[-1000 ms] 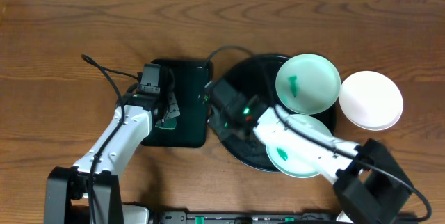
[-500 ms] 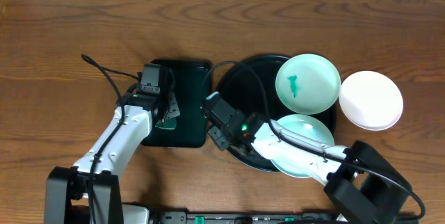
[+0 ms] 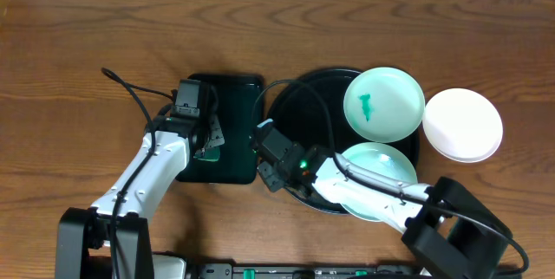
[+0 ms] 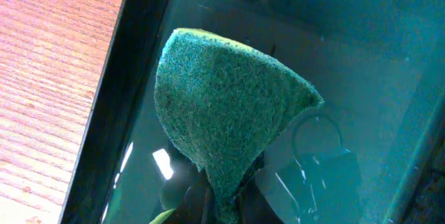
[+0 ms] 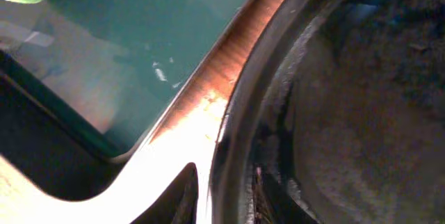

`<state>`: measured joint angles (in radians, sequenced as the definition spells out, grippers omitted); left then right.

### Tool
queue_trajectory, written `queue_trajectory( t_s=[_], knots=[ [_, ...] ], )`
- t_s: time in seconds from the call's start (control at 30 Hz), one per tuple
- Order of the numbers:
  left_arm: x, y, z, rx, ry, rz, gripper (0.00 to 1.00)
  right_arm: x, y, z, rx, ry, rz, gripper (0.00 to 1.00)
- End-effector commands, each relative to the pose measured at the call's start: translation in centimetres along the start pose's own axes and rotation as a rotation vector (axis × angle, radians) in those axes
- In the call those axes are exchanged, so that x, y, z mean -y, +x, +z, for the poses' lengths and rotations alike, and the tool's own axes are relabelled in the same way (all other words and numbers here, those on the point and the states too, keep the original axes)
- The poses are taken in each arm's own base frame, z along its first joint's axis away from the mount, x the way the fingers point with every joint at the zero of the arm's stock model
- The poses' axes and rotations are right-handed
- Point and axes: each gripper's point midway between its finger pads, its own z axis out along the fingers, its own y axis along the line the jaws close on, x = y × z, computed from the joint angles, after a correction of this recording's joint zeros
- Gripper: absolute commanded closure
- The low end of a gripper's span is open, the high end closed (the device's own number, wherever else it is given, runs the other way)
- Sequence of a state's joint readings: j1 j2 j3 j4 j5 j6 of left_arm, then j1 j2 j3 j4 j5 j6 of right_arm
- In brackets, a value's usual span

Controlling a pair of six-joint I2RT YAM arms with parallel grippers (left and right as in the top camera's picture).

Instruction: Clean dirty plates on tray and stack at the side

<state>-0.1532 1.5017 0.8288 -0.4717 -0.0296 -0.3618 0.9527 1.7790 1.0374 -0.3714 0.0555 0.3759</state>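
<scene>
Left arm bent, reaching up from near edge to small tray [image 3: 236,97]. Left gripper [image 3: 205,140] pinching green sponge [image 4: 229,106] at its bottom tip, just over shiny floor. Right arm stretched left, low across tray [image 3: 297,116] (big round black one). Right gripper [image 3: 264,156] at its left rim, fingers a little apart, one each side. Thin strip of table [image 5: 208,95] shows beside outer finger. Far mint plate [image 3: 384,104] on tray, green smear on it. Near mint plate [image 3: 381,162] on tray too, partly under arm. White plate [image 3: 462,124] on table, just right of tray.
</scene>
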Motion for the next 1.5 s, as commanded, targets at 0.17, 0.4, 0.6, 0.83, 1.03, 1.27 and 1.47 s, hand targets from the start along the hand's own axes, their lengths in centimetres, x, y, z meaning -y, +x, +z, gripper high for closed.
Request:
queue_trajectory(
  t_s=[0.17, 0.4, 0.6, 0.83, 1.03, 1.27, 1.47],
  knots=[
    [-0.2, 0.1, -0.1, 0.002, -0.004, 0.002, 0.92, -0.6, 0.6, 0.0, 0.006, 0.005, 0.013, 0.79],
    [-0.2, 0.1, -0.1, 0.002, -0.004, 0.002, 0.93, -0.9, 1.7, 1.3, -0.024, 0.024, 0.022, 0.79],
    [-0.2, 0.1, -0.1, 0.002, -0.004, 0.002, 0.92, -1.3, 2.3, 1.8, -0.039, 0.025, 0.018, 0.87],
    [-0.2, 0.1, -0.1, 0.002, -0.004, 0.002, 0.92, -1.5, 2.1, 1.8, -0.030, 0.020, 0.040, 0.96],
    [-0.2, 0.1, -0.1, 0.002, -0.004, 0.002, 0.92, -2.0, 1.9, 1.8, -0.023, 0.002, 0.046, 0.86],
    [-0.2, 0.1, -0.1, 0.002, -0.004, 0.002, 0.92, -1.8, 2.3, 1.8, -0.036, 0.008, 0.044, 0.83],
    [-0.2, 0.1, -0.1, 0.002, -0.004, 0.002, 0.92, -1.7, 2.5, 1.9, -0.045, 0.013, 0.043, 0.88]
  ],
)
